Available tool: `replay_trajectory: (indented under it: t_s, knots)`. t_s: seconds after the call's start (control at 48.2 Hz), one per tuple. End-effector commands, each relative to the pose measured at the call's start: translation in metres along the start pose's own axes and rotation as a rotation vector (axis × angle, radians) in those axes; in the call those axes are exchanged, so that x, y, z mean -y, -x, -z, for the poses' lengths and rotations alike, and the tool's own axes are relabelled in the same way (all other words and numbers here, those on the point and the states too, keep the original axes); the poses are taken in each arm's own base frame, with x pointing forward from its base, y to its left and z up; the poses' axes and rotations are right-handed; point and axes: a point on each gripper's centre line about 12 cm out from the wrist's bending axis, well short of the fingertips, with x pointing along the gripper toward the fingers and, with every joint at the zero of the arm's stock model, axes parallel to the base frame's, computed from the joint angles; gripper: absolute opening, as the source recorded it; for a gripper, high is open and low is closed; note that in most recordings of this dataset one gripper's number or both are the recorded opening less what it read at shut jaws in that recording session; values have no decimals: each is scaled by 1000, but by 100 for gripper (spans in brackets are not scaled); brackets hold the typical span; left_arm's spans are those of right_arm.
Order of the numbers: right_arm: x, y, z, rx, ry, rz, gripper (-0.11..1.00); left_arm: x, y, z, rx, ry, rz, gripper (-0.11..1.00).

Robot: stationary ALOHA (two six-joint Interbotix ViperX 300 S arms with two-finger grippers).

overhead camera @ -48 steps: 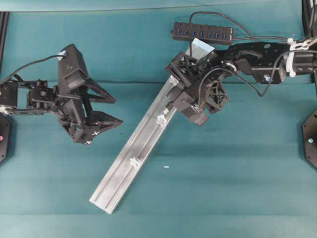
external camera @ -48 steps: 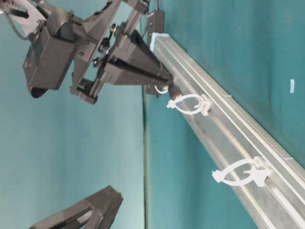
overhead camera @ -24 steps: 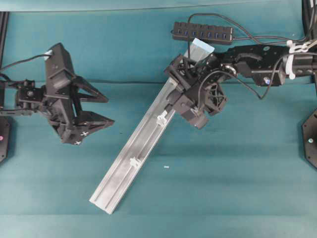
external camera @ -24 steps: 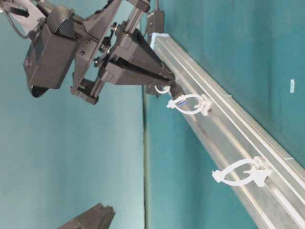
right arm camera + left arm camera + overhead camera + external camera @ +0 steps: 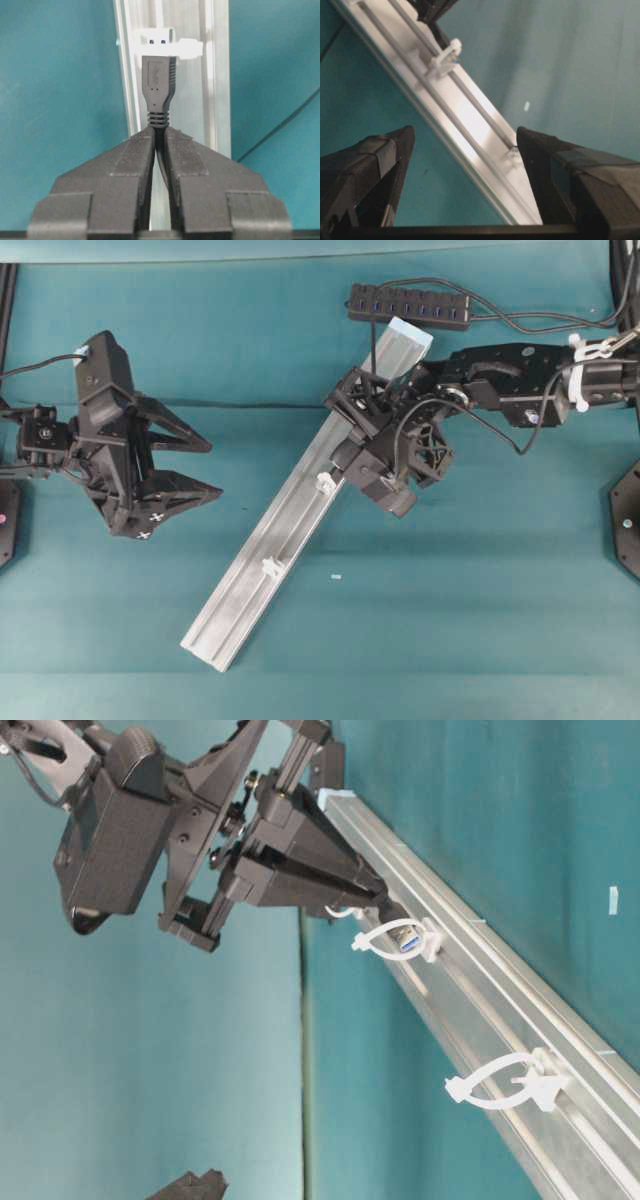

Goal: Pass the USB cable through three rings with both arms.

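Now, largest first.
Surface (image 5: 480, 620): one teal-covered surface carries everything.
Rail (image 5: 250, 585): one silver aluminium rail lies slantwise from the far edge, right of its middle, down toward the near-left corner.
Right gripper (image 5: 159, 131): clamped shut on the USB cable (image 5: 159, 82) just behind the plug, over the rail's far half.
Left gripper (image 5: 205, 470): jaws spread wide and empty, near the left edge, well apart from the rail.
Hub bar (image 5: 408, 305): one black multi-port bar by the far edge.
Rings: two show plainly in the overhead view, a middle ring (image 5: 325, 481) and a near ring (image 5: 269, 566); a third is mostly hidden under the right gripper, only a white sliver in the table-level view.
Plug position: its silver tip sits inside the middle ring (image 5: 395, 938).
Step in hand: threading the middle ring.
Doing it well: keep the plug in line with the rail, push straight through until the body clears, and avoid dragging the thin loop sideways; the left gripper looks best placed to take the tip on the near side.
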Motion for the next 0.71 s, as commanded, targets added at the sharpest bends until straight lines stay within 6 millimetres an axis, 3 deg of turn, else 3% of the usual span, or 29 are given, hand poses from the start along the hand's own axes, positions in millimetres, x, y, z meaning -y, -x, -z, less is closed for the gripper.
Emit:
replay_trajectory:
  t_s: [0.0,0.353,0.685]
  knots:
    - [1,-2,-13,22,2,5,9,5,7,-9,39,-4,18,89]
    - [1,-3,-26,68,-47,1,9,5,5,-10,45,-3,21,89]
    - [5,-3,-26,73,-56,27,9,5,-15,-7,72,-2,35,89]
